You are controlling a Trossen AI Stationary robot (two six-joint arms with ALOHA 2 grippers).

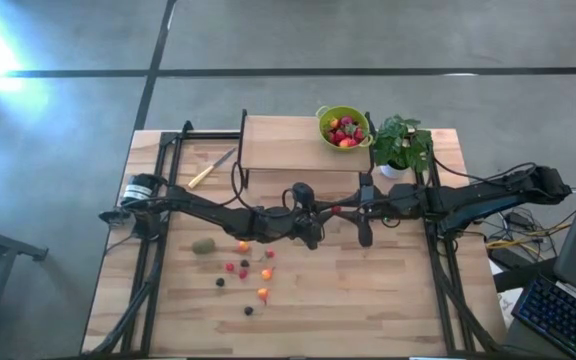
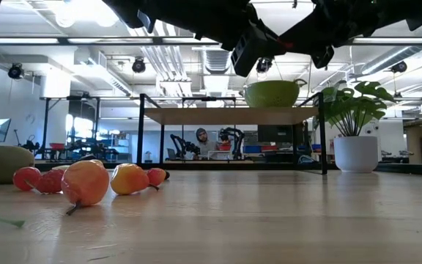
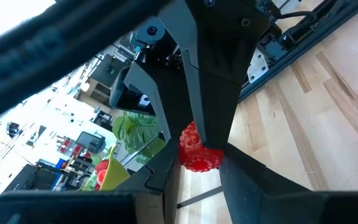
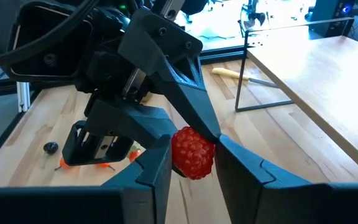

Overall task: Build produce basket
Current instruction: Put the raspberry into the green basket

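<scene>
Raspberry point(image 4: 192, 152): red, bumpy, held above the table between both grippers, well short of the produce basket point(image 1: 344, 126).
Left gripper point(image 3: 199, 149): fingers closed on the berry.
Right gripper point(image 4: 191, 163): fingers pinched against the same berry from the opposite side; judged a handover.
Basket bearing: on the raised shelf point(image 1: 278, 143), beyond the grippers, nearer the right arm.
Obstacles: potted plant point(image 1: 401, 145) just beside the basket; shelf edge to be cleared.
Loose produce point(image 1: 240, 268): on the table, on the grippers' side away from the basket.

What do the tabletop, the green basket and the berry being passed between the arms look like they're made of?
Tabletop: pale wood, visible plank seams and grain, matte. Produce basket: probably plastic, uniform lime green, slightly glossy. Red berry: bumpy, evenly coloured surface, possibly an artificial raspberry.
</scene>
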